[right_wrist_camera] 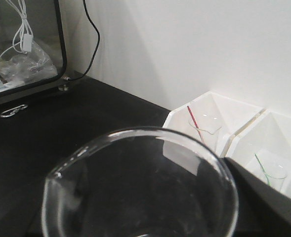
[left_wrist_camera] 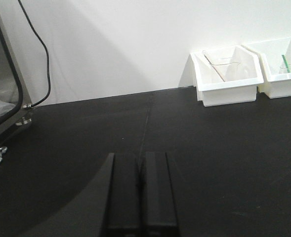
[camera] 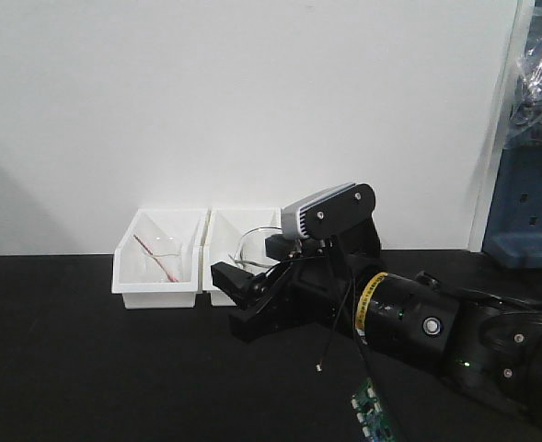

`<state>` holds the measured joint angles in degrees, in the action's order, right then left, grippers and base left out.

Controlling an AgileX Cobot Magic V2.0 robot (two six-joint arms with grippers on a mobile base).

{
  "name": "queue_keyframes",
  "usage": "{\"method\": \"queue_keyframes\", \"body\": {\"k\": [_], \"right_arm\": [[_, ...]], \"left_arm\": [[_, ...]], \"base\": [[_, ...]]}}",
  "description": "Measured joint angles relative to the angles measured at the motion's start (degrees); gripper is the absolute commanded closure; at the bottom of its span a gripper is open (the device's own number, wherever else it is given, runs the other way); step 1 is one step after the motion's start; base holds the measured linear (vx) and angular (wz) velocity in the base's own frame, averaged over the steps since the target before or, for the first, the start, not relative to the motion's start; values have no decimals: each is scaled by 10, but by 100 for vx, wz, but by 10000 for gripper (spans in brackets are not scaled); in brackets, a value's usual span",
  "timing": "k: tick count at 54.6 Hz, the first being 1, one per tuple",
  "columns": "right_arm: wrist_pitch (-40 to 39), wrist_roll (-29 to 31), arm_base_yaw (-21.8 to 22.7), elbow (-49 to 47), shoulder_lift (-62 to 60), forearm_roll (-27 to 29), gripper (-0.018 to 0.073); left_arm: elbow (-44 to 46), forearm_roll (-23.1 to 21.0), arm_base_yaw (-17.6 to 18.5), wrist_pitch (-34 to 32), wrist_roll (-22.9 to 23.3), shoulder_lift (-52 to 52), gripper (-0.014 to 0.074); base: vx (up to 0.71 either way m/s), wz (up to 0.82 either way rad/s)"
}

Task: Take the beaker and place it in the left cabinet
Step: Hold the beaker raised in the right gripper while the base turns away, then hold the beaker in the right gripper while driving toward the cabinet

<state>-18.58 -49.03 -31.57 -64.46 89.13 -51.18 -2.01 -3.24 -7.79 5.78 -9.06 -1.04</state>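
Note:
The beaker (right_wrist_camera: 145, 192) is clear glass and fills the lower part of the right wrist view, its pour spout at the left of the rim. My right gripper (camera: 243, 293) is shut on it high above the black table, in front of the white bins. One dark finger (right_wrist_camera: 269, 202) shows at the beaker's right side. In the front view the glass is hard to make out between the jaws. My left gripper (left_wrist_camera: 141, 170) is shut and empty, low over the table. A dark-framed, glass-fronted cabinet (right_wrist_camera: 26, 49) stands at the far left; it also shows in the left wrist view (left_wrist_camera: 2, 74).
Two white bins stand against the wall. The left bin (camera: 158, 262) holds a beaker with a red rod (right_wrist_camera: 204, 126); the right bin (camera: 223, 241) holds one with a green rod (right_wrist_camera: 271, 173). A silver hook (right_wrist_camera: 13, 111) lies by the cabinet. Blue equipment (camera: 528, 203) stands far right.

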Motion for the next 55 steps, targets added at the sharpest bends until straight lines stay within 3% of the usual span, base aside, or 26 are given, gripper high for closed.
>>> {"method": "queue_keyframes", "body": {"k": [26, 55], "right_arm": [[3, 0, 0, 0, 0, 0, 358], [3, 0, 0, 0, 0, 0, 358]], "left_arm": [[0, 0, 0, 0, 0, 0, 603], [0, 0, 0, 0, 0, 0, 603]], "base": [[-6, 25], [-14, 53]]}}
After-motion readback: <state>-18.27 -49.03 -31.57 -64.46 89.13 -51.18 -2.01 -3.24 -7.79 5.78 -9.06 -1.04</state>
